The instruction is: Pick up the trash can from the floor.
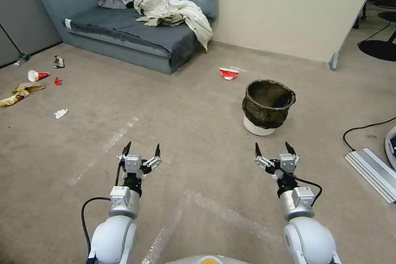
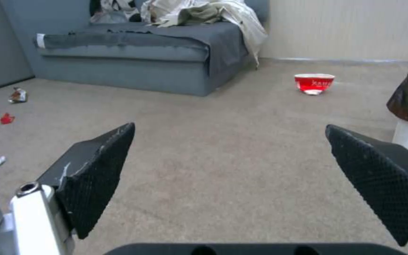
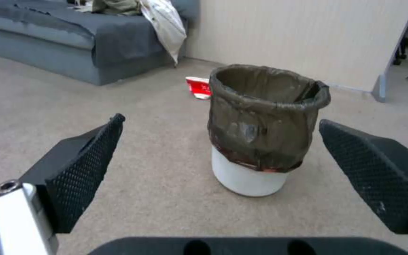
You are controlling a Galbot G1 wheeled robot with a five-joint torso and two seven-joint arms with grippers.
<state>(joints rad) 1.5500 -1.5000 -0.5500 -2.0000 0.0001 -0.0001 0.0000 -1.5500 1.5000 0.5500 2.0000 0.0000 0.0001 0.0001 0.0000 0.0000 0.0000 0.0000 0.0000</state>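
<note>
Your right gripper (image 1: 272, 149) hangs above the floor (image 1: 198, 132) with its jaws spread wide and nothing between them. The trash can (image 1: 267, 107) stands upright on the carpet just ahead of those jaws, apart from both fingertips; in the right wrist view the trash can (image 3: 263, 127) sits ahead of the gap between the two black fingers (image 3: 83, 173), nearer the one on the right, its crinkled dark bag folded over the rim and the white base showing below. A crushed red-and-white cup (image 1: 229, 73) lies on the carpet beyond the can, toward the grey sofa (image 1: 123, 29). Your left gripper (image 1: 141, 149) is level with the right one, well apart from the can, its jaws equally wide and empty; bare carpet lies ahead of its fingers (image 2: 95, 177), with the can at the far edge beyond one fingertip.
</note>
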